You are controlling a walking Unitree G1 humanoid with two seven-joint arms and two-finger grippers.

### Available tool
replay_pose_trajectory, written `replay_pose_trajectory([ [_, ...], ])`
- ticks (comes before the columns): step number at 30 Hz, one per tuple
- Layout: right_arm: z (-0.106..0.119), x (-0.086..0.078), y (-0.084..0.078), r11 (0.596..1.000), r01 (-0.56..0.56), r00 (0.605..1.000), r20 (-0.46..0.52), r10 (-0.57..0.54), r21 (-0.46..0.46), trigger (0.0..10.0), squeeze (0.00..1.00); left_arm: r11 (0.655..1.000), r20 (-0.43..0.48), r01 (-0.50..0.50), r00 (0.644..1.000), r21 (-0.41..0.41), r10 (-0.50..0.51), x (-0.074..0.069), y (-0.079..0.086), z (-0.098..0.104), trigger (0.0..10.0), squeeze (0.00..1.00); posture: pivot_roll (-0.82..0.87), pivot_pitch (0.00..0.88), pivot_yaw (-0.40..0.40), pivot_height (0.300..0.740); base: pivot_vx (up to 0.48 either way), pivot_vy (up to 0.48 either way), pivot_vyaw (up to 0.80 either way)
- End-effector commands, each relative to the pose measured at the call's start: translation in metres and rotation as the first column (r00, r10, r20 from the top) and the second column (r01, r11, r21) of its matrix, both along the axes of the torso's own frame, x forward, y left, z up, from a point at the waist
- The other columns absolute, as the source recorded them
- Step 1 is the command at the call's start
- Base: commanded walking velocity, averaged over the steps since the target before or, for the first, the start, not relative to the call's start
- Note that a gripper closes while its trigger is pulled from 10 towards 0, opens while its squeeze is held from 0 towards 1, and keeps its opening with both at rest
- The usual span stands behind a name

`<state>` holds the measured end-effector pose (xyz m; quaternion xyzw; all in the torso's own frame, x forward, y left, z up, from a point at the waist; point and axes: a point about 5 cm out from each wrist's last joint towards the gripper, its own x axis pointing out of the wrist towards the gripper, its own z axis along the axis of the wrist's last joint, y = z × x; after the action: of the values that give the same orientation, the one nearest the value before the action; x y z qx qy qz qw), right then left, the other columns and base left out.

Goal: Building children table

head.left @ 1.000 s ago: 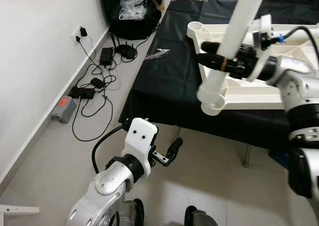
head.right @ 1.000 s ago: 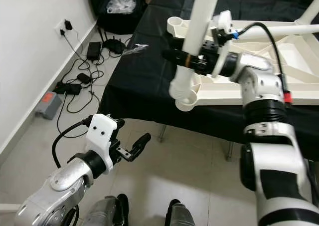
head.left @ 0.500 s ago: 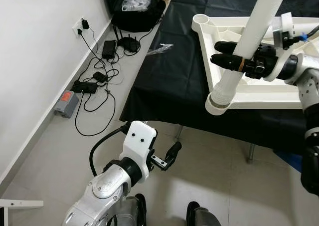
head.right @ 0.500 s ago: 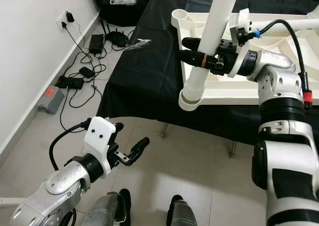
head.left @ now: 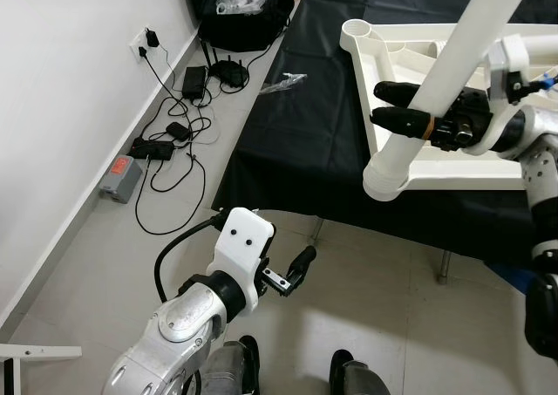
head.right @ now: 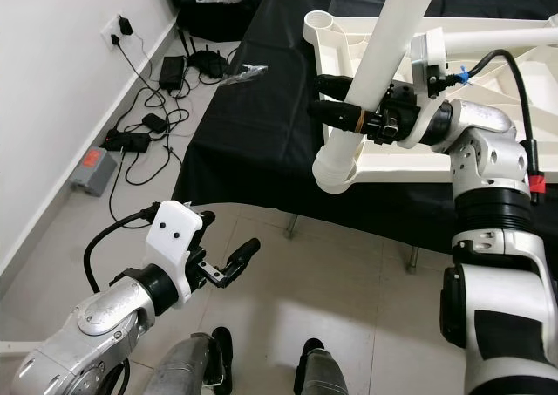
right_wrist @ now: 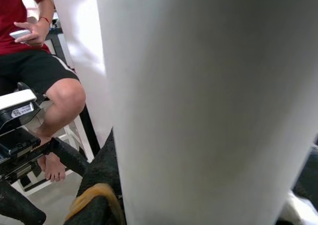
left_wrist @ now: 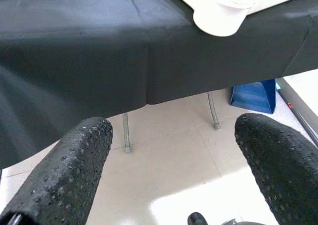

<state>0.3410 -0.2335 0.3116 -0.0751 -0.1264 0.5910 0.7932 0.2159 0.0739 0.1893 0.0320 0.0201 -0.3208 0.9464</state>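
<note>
Leg moved right | right claw (head.right: 336,114) pinching table leg (head.right: 377,74) | steep, base down-left

Black-draped table (head.left: 296,142) carries white tabletop frame (head.left: 384,64), probably plastic wrapper (head.left: 285,85).

No readable text, brand, number or sign anywhere. Closest candidates: a small white label on the black device (right_wrist: 17,111) at 9 o'clock in the right wrist view, print too blurred to read; a red patch on the grey box (head.left: 119,179) on the floor by the wall, 9 o'clock in the left eye view, too small to tell if it carries lettering.
</note>
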Motion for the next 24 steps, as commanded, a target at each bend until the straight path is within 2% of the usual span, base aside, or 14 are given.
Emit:
replay_pose_trajectory([
  [1,0.001,-0.004,-0.002,1.000,-0.020,1.000,0.016,0.020,-0.008,10.0,0.00,1.000,-0.024,0.010,1.000,0.011,-0.009,-0.003,0.001,-0.004,10.0,0.00,0.21,0.320,0.039,0.740,0.000,0.000,0.00],
  [15,0.013,-0.005,-0.006,1.000,0.006,0.998,0.061,-0.005,-0.020,10.0,0.00,1.000,-0.017,0.019,1.000,0.020,-0.019,-0.002,0.001,-0.002,10.0,0.00,0.21,0.319,0.042,0.740,0.000,0.000,0.00],
  [24,0.008,-0.008,-0.010,0.999,0.011,0.999,0.040,-0.009,-0.043,10.0,0.00,1.000,-0.019,0.019,1.000,0.019,-0.019,-0.002,0.002,-0.003,10.0,0.00,0.21,0.321,0.042,0.740,0.000,0.000,0.00],
])
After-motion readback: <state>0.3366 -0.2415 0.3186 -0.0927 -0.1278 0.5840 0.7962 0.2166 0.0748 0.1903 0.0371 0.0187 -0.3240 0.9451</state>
